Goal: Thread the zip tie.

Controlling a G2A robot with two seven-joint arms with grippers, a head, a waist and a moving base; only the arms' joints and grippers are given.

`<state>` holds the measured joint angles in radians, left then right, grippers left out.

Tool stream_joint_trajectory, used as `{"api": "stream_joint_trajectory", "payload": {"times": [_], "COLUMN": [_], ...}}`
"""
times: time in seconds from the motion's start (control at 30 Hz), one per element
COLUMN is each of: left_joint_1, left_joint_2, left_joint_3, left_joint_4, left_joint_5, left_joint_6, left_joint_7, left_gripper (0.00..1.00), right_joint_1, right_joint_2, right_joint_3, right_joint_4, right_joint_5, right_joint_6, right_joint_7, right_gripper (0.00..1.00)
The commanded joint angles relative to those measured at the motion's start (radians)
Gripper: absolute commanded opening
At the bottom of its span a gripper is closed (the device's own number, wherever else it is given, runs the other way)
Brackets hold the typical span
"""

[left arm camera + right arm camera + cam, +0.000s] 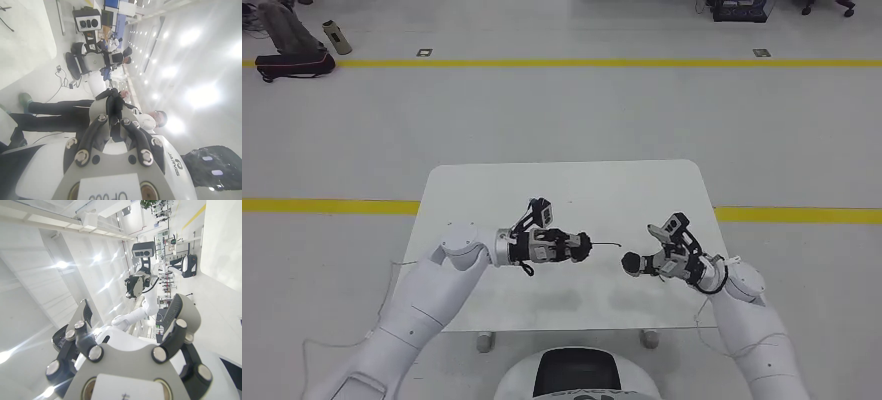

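Note:
A thin black zip tie (606, 244) juts out of my left gripper (580, 246) above the middle of the white table (562, 190), its free end pointing toward my right gripper (632, 263). In the left wrist view the left gripper (113, 94) is shut, with a black strip pinched between its fingertips. A short gap separates the tie's end from the right gripper, which hangs just right of it. The right gripper (130, 308) is open, its ribbed pads (170, 311) wide apart with nothing between them. The right wrist view also shows the left gripper (133, 288) farther off.
Both arms hover over the table's front half. The table's back half (562, 180) is bare white surface. A yellow floor line (322, 206) runs behind the table. A person (56, 111) stands on the floor beside the table, and another robot (87, 56) is farther back.

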<state>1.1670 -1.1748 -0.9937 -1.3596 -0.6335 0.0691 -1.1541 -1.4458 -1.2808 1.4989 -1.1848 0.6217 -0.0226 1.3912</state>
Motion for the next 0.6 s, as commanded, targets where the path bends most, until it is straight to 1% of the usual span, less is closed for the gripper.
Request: {"api": "stream_joint_trajectory", "payload": {"times": [0.0,0.07,0.1,0.3,0.4,0.47,0.53,0.57], "left_joint_1": [-0.022,-0.039,-0.043,-0.043,-0.035,-0.028,-0.032,-0.034], "left_joint_2": [-0.004,-0.007,-0.007,-0.007,-0.006,-0.007,-0.008,-0.009], "left_joint_3": [0.016,0.030,0.032,0.032,0.041,0.043,0.047,0.049], "left_joint_4": [0.021,0.033,0.034,0.034,0.027,0.037,0.055,0.065], "left_joint_5": [-0.011,0.002,0.010,0.010,0.012,-0.041,-0.052,-0.063], "left_joint_6": [0.003,0.001,-0.004,-0.004,0.006,0.014,0.024,0.022], "left_joint_7": [-0.006,0.003,0.008,0.008,0.024,0.002,0.000,0.006], "left_gripper": [0.00,0.00,0.00,0.00,0.00,0.00,0.00,0.00], "right_joint_1": [0.012,0.014,0.014,0.014,0.005,0.004,0.006,0.007], "right_joint_2": [0.003,0.005,0.005,0.005,0.006,0.010,0.017,0.022], "right_joint_3": [-0.030,-0.037,-0.037,-0.037,-0.052,-0.074,-0.089,-0.102], "right_joint_4": [0.003,0.006,0.006,0.006,-0.012,-0.027,-0.036,-0.043], "right_joint_5": [0.005,0.009,0.009,0.009,0.017,0.028,0.031,0.035], "right_joint_6": [-0.012,-0.016,-0.016,-0.016,-0.028,-0.042,-0.062,-0.073], "right_joint_7": [-0.001,-0.001,-0.001,-0.001,-0.001,-0.001,-0.001,-0.001], "right_gripper": [1.00,1.00,1.00,1.00,1.00,1.00,1.00,1.00]}}
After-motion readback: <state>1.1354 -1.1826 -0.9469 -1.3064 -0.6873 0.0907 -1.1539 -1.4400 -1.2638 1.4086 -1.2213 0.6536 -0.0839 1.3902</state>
